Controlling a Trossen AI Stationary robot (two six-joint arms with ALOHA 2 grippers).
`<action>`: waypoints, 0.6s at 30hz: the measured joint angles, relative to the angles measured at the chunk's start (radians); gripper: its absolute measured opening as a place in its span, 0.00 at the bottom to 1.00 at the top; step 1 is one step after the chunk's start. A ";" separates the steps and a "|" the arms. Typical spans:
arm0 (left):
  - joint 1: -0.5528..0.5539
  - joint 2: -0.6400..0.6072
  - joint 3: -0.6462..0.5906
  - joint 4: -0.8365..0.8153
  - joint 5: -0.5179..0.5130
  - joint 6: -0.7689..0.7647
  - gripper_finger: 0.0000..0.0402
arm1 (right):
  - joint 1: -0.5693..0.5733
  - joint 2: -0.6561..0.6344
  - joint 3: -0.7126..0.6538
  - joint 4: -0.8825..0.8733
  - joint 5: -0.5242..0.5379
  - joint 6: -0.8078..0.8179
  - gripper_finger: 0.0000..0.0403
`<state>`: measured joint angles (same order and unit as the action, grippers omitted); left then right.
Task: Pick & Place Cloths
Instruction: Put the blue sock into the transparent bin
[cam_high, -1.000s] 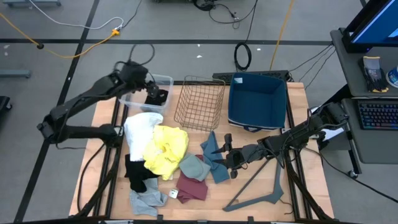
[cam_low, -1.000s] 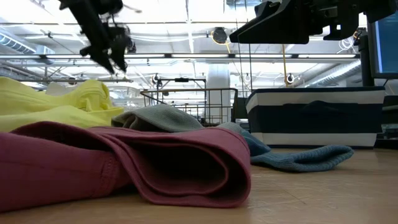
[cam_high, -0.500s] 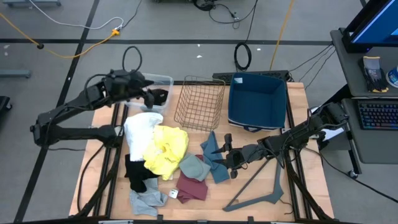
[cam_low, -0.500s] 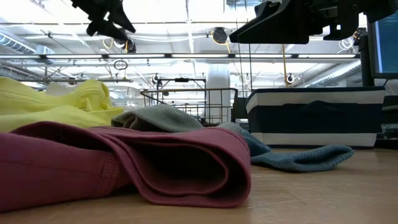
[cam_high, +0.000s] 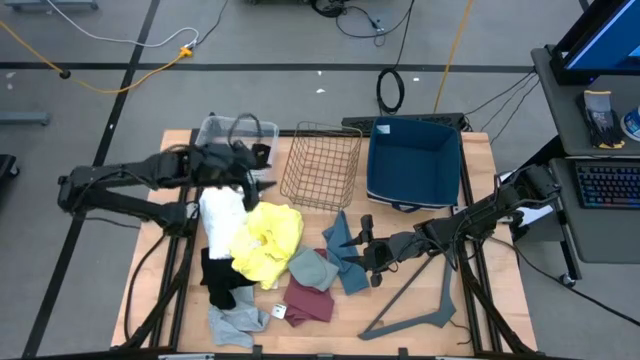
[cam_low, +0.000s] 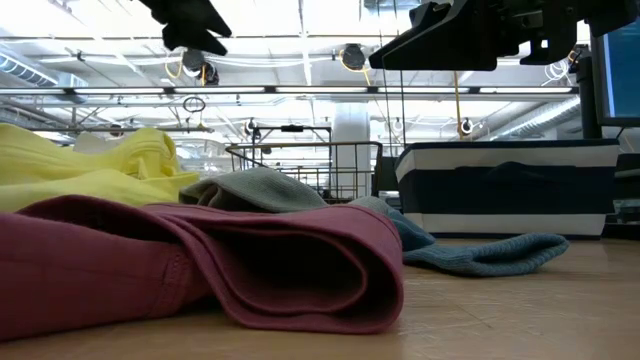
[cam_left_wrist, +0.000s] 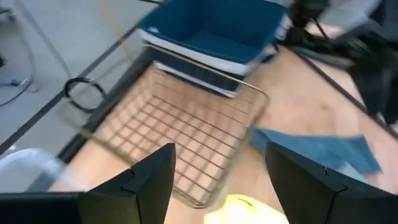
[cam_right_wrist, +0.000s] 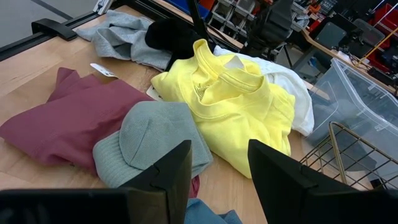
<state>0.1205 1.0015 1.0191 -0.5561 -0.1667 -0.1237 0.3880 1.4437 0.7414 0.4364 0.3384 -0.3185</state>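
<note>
The cloths lie heaped on the table's left and middle: white (cam_high: 224, 208), yellow (cam_high: 268, 238), black (cam_high: 214, 275), light grey (cam_high: 235, 322), maroon (cam_high: 308, 300), grey-green (cam_high: 313, 267) and blue (cam_high: 343, 250). My left gripper (cam_high: 250, 175) hangs open above the white cloth's far end, just near of the clear bin (cam_high: 228, 131). Its wrist view shows nothing between the open fingers of the left gripper (cam_left_wrist: 217, 163). My right gripper (cam_high: 362, 250) waits open beside the blue cloth, facing the pile (cam_right_wrist: 219, 155). In the low view the maroon cloth (cam_low: 200, 265) fills the foreground.
A dark piece (cam_high: 262, 152) lies in the clear bin. A wire basket (cam_high: 322, 165) and a blue bin (cam_high: 413, 163) stand along the far edge. A grey V-shaped metal bar (cam_high: 425, 308) lies near the right arm. Bare wood shows at the table's near right.
My left gripper has risen from the clear bin and swung toward the table's near edge, ending over the far end of the white cloth. The right arm and the cloths on the table have stayed where they were.
</note>
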 joint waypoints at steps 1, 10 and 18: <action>-0.032 0.018 0.000 0.008 -0.014 0.011 0.62 | 0.000 0.000 0.000 0.000 0.000 0.000 0.38; -0.285 0.209 0.000 0.114 -0.116 0.114 0.62 | 0.000 0.000 0.000 0.000 0.000 0.000 0.38; -0.415 0.312 0.000 0.118 -0.181 0.093 0.62 | 0.000 0.000 0.000 0.003 0.000 0.000 0.38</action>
<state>-0.2950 1.3136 1.0191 -0.4384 -0.3479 -0.0308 0.3879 1.4437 0.7418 0.4397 0.3386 -0.3183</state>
